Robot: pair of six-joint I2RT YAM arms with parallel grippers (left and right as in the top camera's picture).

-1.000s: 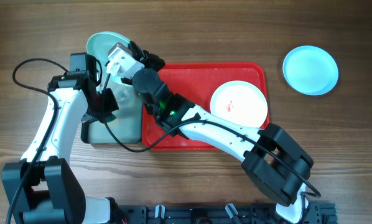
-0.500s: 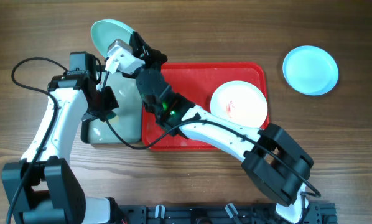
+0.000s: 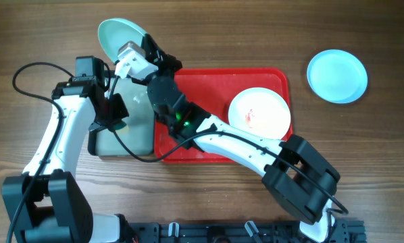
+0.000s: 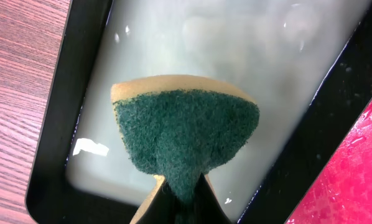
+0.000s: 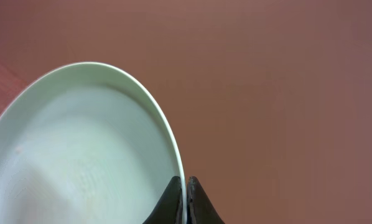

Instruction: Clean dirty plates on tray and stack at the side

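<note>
My right gripper (image 3: 145,51) is shut on the rim of a pale turquoise plate (image 3: 117,37) and holds it tilted above the table, past the far end of the grey tray. In the right wrist view the plate (image 5: 80,149) fills the left, pinched between the fingers (image 5: 183,190). My left gripper (image 3: 114,116) is shut on a green sponge (image 4: 186,134) over the black-rimmed grey tray (image 4: 55,124). A white plate (image 3: 259,113) with red smears lies on the red tray (image 3: 209,81). A second turquoise plate (image 3: 336,75) lies on the table at the far right.
The grey tray (image 3: 141,128) holds cloudy water and sits against the red tray's left edge. A black cable loops off the left arm (image 3: 26,71). The right arm stretches across the red tray's left half.
The right gripper lifted the turquoise plate up and away from the grey tray, tilting it; it is still moving slowly. The left gripper with the sponge barely moved.
</note>
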